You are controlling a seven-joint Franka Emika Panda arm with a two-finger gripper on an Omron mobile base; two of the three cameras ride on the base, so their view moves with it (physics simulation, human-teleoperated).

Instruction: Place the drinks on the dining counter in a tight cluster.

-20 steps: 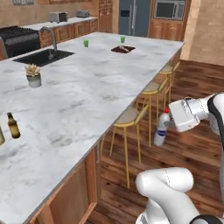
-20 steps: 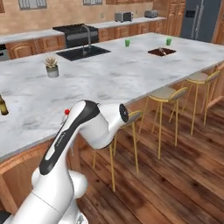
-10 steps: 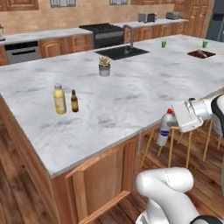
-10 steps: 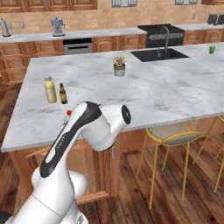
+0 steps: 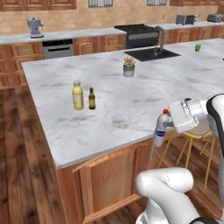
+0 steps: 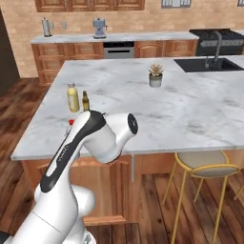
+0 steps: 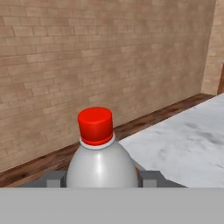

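Hand [image 5: 168,127] level, sideways, gripping white bottle [image 5: 160,130] upright.

readable text: none | white bottle [image 5: 160,131], lower right of left base view: blue label, no lettering legible | appliances at top: unmarked

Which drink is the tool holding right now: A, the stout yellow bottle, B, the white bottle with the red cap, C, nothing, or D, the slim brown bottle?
B: the tool is shut on the white bottle, while the yellow bottle and brown bottle stand on the dining counter.
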